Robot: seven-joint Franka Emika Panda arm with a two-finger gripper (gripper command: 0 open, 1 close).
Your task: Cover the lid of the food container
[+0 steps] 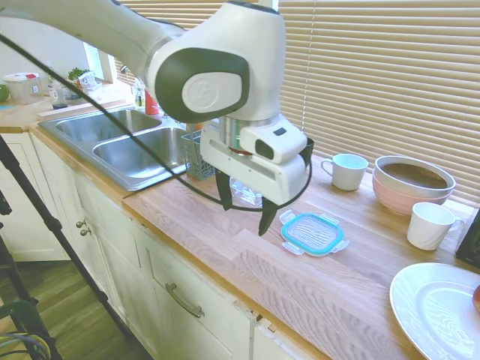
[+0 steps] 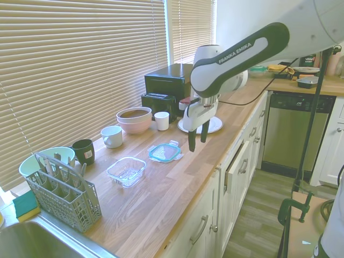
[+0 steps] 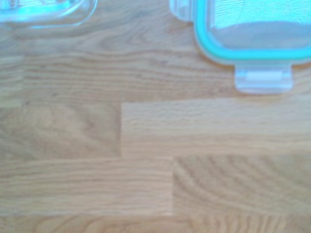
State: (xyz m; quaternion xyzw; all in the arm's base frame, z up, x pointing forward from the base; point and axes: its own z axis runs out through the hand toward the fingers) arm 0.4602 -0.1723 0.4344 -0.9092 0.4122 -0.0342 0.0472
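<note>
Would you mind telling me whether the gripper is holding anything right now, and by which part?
Nothing is held: the gripper hangs open above the wooden counter, apart from the flat teal-rimmed clear lid.

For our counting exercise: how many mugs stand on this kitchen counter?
3: a white mug beside the pink bowl, another white mug left of that bowl, and a dark mug near the cutlery basket.
</note>
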